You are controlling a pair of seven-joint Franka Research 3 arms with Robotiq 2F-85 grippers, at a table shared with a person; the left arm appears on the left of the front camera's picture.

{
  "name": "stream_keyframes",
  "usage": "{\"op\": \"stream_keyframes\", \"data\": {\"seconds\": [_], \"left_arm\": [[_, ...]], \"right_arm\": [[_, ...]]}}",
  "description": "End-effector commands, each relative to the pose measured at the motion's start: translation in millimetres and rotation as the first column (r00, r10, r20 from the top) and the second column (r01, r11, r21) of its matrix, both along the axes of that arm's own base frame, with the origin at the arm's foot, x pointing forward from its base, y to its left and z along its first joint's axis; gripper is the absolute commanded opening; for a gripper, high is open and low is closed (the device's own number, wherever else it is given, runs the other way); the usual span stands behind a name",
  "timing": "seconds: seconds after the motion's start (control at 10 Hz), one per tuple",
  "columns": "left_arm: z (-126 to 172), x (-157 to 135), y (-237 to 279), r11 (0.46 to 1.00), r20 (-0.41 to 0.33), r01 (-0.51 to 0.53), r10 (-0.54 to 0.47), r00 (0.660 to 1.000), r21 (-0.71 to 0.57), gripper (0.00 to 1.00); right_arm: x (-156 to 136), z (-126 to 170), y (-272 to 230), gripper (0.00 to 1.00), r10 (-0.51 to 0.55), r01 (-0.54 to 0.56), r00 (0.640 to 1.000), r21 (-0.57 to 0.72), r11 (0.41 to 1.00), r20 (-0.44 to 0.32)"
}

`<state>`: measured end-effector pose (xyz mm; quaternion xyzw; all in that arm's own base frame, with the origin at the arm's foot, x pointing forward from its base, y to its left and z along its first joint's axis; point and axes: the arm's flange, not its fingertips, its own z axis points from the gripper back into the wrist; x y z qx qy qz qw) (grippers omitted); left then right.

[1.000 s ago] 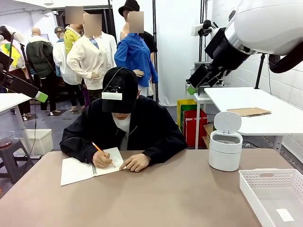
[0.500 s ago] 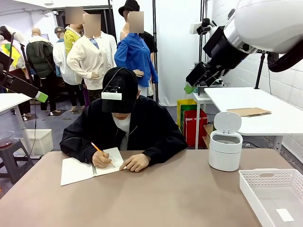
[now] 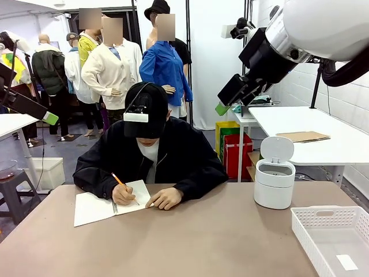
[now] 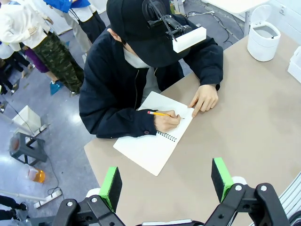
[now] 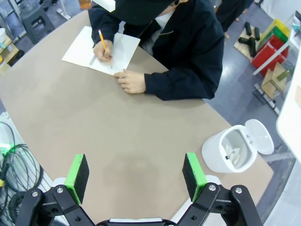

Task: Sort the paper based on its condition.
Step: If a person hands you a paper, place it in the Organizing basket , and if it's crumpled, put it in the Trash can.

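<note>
The left gripper (image 4: 166, 182) and right gripper (image 5: 135, 175) gape wide, empty; lumpy crumpled white paper (image 5: 233, 153) lies in the smooth cylindrical bin (image 5: 212, 157).

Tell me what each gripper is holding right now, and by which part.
Nothing. The left gripper and right gripper both hang open above the table. The person's hand holds a pencil, low on its shaft.

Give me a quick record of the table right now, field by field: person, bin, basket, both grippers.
Person: far side, writing in a notebook with a pencil
Bin: lid open, right side of table, white paper lumps inside
Basket: near right corner, white
Left gripper: open, empty, above the table
Right gripper: open, empty, above the table
</note>
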<state>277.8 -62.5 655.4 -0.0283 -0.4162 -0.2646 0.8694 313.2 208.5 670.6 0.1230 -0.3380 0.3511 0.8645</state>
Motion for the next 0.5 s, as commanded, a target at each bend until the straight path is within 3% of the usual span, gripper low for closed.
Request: {"op": "stream_keyframes", "data": {"seconds": [0.0,0.4], "left_arm": [[-0.9,-1.7,1.3,1.0,-0.008,0.0,0.0,1.0,0.0,1.0],[-0.9,-1.7,1.3,1.0,-0.008,0.0,0.0,1.0,0.0,1.0]], "right_arm": [[-12.4,-5.6,-4.0,1.0,-0.044,0.044,0.999,0.002,0.999,-0.005],[-21.8,-4.4,-6.5,1.0,-0.109,0.109,0.994,0.0,0.994,0.018]]}}
